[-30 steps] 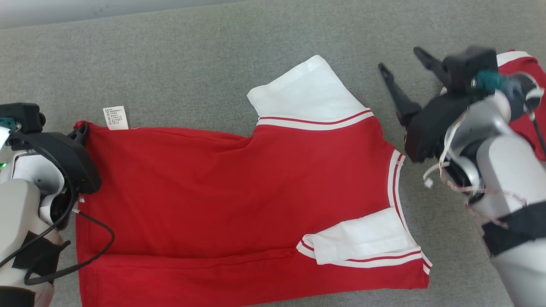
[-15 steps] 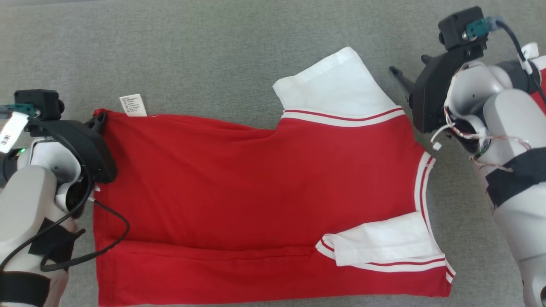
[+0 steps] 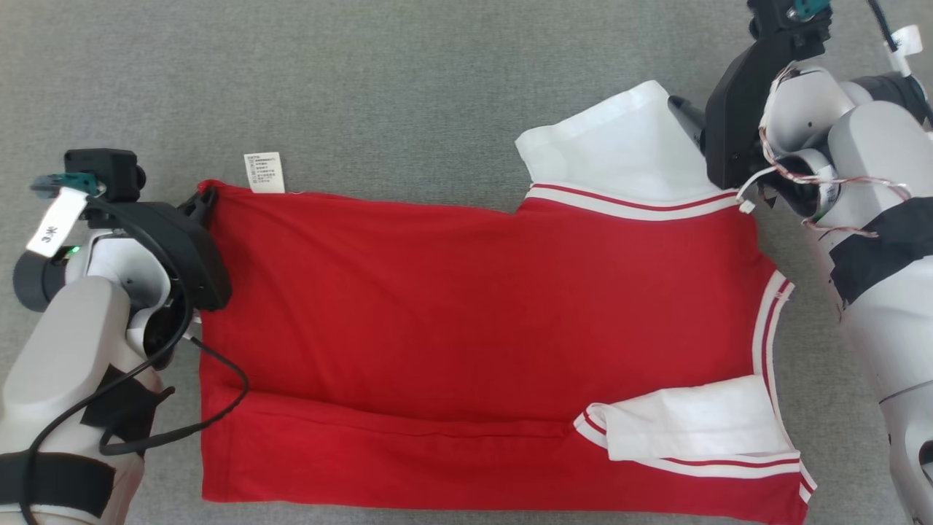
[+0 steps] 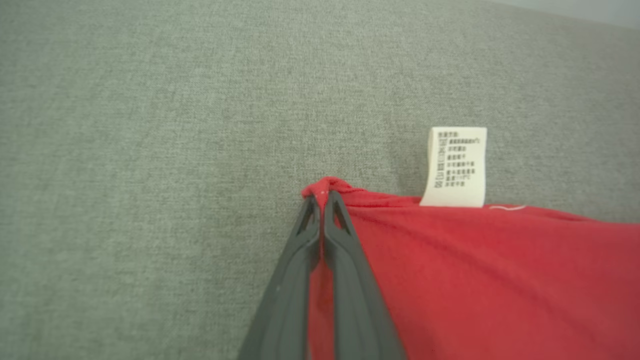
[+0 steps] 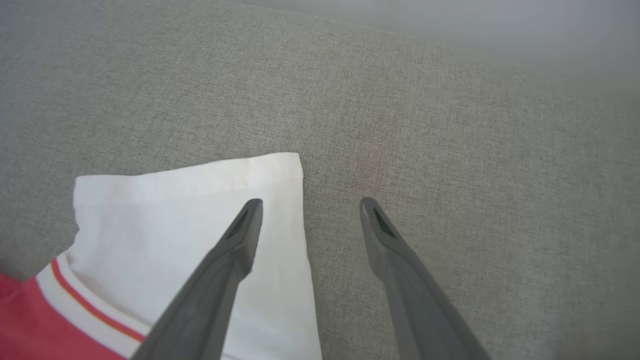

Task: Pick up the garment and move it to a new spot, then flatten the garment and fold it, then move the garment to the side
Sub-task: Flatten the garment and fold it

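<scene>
**A:** Where is the garment to be found?

**B:** The garment [image 3: 474, 306], red with white sleeves, is seen spread almost flat on the grey fabric surface [image 3: 364, 87]. Its hem is turned toward the robot's left and its striped neckline trim [image 3: 769, 321] toward the right. A long crease is seen along the near part of the body.

**A:** How are the sleeves laid?

**B:** The far sleeve [image 3: 619, 149] is stretched out onto the grey surface. The near sleeve [image 3: 692, 423] is folded back over the red body. A white care label [image 3: 264, 172] is turned out past the far edge, near the hem corner.

**A:** What is held, and by what?

**B:** The far hem corner is pinched by the left gripper [image 4: 320, 197]. Its jaws are pressed together, and a small bunch of red cloth is seen squeezed out at the tips. A black cable [image 3: 219, 408] from that arm is draped over the hem side of the cloth.

**A:** And the other side?

**B:** The right gripper [image 5: 310, 207] is placed at the outer edge of the far sleeve, its jaws spread wide with nothing between them. One finger is seen over the white cloth, the other over the bare grey surface. Whether the cloth is touched cannot be told.
</scene>
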Controlling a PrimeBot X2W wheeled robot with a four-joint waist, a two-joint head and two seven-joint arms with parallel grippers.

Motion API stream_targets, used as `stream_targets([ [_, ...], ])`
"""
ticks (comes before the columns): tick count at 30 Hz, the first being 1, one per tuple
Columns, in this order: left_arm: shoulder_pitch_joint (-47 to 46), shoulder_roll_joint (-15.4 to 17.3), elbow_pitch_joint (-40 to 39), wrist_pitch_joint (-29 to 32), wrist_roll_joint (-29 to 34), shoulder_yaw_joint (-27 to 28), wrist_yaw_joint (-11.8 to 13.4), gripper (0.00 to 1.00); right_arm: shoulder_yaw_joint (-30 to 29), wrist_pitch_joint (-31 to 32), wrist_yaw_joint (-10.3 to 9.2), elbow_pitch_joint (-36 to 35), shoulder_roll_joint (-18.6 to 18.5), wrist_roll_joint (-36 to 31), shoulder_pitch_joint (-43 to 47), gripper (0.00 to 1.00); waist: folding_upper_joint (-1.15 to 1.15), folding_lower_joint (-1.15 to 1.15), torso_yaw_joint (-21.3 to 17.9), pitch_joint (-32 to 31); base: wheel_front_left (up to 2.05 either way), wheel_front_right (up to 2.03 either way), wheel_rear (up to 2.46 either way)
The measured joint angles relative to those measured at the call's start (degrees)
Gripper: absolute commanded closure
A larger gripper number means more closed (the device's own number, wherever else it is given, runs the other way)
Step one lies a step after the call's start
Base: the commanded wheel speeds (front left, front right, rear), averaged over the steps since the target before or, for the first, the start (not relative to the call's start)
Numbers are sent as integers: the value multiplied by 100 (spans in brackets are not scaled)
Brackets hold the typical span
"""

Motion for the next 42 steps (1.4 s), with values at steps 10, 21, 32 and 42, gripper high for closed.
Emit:
stream_targets([
  [10, -131, -171, 110, -107, -25, -109, -7, 100, -54, 9, 0, 516, 38, 102, -250, 0, 0, 0, 236, 82, 0, 0, 0],
  [21, -250, -243, 271, -274, -53, -183, -53, 100, -8, 49, -40, 1039, 59, 79, -432, 79, 0, 0, 404, 177, 0, 0, 0],
  [32, -336, -223, 367, -367, -105, -249, -53, 100, 26, -76, -70, 1244, 53, 23, -603, 4, 0, 0, 399, 223, 0, 0, 0],
  [42, -393, -223, 404, -450, -287, -350, -53, 100, 30, -204, -86, 1446, 40, -16, -732, 73, 0, -1, 418, 275, 0, 0, 0],
])
